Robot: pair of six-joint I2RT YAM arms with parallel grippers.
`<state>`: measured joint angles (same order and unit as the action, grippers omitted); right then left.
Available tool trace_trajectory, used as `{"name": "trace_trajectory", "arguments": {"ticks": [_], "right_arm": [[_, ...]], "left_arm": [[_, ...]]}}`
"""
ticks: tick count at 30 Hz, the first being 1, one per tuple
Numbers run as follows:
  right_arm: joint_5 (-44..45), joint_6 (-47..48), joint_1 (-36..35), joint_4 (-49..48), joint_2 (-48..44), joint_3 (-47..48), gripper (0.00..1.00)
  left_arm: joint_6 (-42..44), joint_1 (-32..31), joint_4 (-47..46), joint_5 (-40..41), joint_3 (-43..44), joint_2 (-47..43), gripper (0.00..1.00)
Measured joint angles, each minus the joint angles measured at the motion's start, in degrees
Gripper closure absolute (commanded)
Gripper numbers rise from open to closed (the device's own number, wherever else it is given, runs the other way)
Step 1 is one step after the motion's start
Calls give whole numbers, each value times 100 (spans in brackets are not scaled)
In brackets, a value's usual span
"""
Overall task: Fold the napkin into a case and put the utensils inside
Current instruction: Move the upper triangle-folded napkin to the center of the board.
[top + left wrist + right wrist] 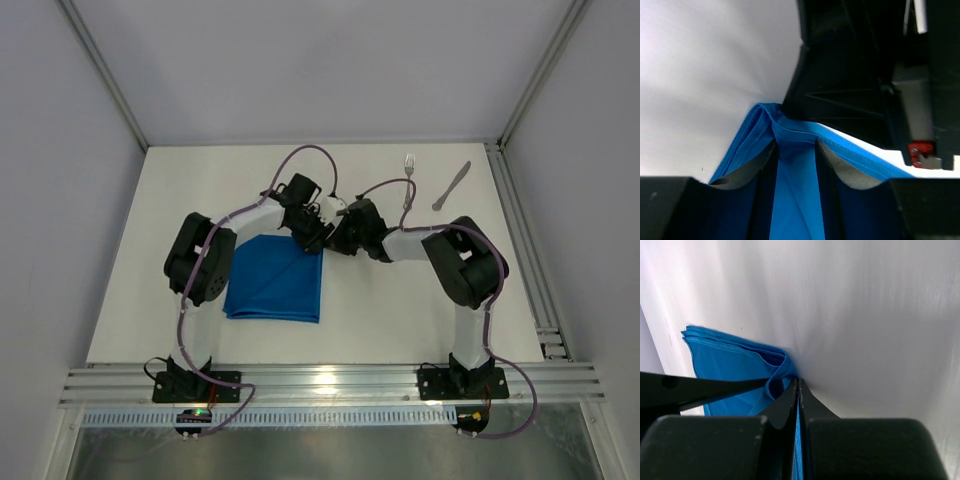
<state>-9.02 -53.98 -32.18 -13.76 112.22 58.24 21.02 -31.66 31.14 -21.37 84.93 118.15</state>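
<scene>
Right fingers (pixel 782 410) clamp a layered corner of the glossy blue napkin (pixel 275 285); left fingers (pixel 830 162) straddle it, narrowly parted.

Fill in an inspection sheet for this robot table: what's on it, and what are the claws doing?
Surface: white table.
Job's things: blue napkin folded into a layered rectangle, not yet a narrow strip; fork and knife lie beyond it, outside the cloth.
Clutter: nothing seen.
Grippers: right gripper shut on the napkin's far right corner; left gripper beside it, jaws apart astride that corner.
Cables: purple cables loop beside the grippers.
Surroundings: grey walls, aluminium rails along the table edges.
</scene>
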Motion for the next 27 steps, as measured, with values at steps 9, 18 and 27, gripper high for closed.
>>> {"name": "trace_trajectory", "arguments": {"ticks": [9, 18, 27], "right_arm": [[-63, -13, 120, 9, 219, 286, 96], [-87, 28, 125, 37, 225, 310, 96], [-85, 92, 125, 125, 227, 352, 96]], "left_arm": [[33, 55, 216, -109, 0, -251, 47], [1322, 168, 1784, -520, -586, -2575, 50], [2929, -63, 2857, 260, -2798, -3480, 47]]}}
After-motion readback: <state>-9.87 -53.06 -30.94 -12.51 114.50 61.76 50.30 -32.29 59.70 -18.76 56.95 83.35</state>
